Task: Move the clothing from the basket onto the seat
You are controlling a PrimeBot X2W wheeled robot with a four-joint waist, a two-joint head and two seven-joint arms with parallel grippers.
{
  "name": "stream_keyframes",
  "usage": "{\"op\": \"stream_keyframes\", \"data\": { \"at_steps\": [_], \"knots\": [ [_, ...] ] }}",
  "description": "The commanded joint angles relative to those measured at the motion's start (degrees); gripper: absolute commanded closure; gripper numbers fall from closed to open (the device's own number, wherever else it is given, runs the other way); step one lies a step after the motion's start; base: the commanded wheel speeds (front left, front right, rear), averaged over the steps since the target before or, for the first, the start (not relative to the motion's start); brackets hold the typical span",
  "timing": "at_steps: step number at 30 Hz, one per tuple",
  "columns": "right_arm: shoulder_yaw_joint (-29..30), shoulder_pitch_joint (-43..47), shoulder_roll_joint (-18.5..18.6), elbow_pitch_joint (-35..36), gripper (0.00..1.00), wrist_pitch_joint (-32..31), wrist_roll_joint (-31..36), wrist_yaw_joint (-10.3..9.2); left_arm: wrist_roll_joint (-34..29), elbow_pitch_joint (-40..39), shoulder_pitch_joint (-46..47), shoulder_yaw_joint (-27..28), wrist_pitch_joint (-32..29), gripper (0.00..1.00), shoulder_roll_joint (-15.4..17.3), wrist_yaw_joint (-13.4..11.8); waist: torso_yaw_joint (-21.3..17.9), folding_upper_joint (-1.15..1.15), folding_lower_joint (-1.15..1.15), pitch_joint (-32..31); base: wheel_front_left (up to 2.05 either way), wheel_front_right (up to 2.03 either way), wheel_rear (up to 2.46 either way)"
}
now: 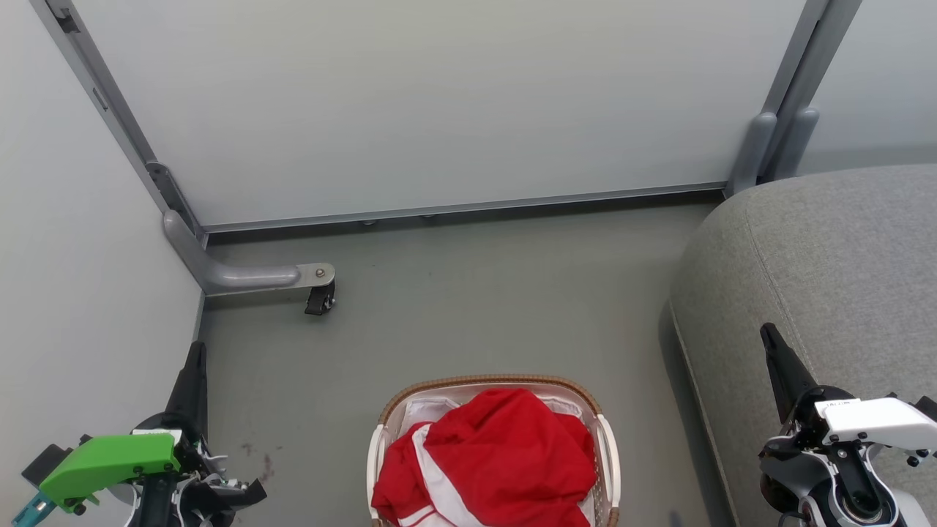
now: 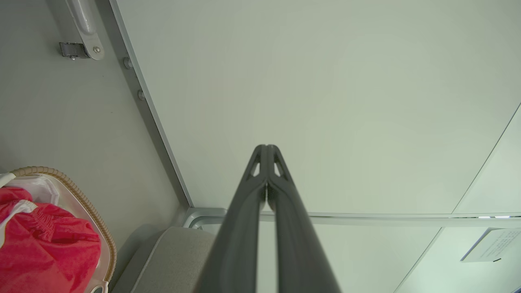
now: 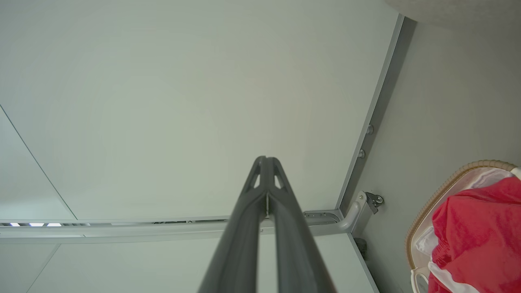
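**Red clothing heaped in the basket, both tools shut and empty**

The clothing (image 1: 490, 454) lies bundled in the basket (image 1: 498, 380). Its red and white folds mound above the woven rim, and a strip of white liner (image 1: 432, 410) shows behind it. That mound probably leaves loose cloth on top for a pinch from above. The basket stands on the floor (image 1: 476, 293), just beside the grey seat (image 1: 827, 263) on the robot's right, which should keep the carry short. Nothing red lies on the seat, so the task looks unstarted. The left tool (image 1: 196, 353) and right tool (image 1: 770, 338) flank the basket, well apart from it. Each has its fingers pressed together on nothing and points toward the wall panel (image 1: 439, 102), apparently a resting stance. The clothing sits between them, and the right tool shows against the seat.
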State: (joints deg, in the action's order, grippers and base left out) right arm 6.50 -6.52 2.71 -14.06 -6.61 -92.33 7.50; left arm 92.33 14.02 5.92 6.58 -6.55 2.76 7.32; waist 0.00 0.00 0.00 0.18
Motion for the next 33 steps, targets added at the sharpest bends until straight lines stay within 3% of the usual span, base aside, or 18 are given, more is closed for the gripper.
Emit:
{"op": "stream_keyframes", "data": {
  "at_steps": [1,33],
  "knots": [
    [0.09,0.64,0.35,0.16,1.0,-0.03,-0.19,-0.02,0.18,-0.08,0.62,0.04,-0.12,1.0,0.23,0.36,0.0,0.0,0.0,0.0,0.0,0.0,0.0],
    [0.09,0.65,0.35,0.16,1.0,-0.03,-0.19,-0.02,0.18,-0.08,0.62,0.04,-0.12,1.0,0.23,0.36,0.0,0.0,0.0,0.0,0.0,0.0,0.0]
  ]
}}
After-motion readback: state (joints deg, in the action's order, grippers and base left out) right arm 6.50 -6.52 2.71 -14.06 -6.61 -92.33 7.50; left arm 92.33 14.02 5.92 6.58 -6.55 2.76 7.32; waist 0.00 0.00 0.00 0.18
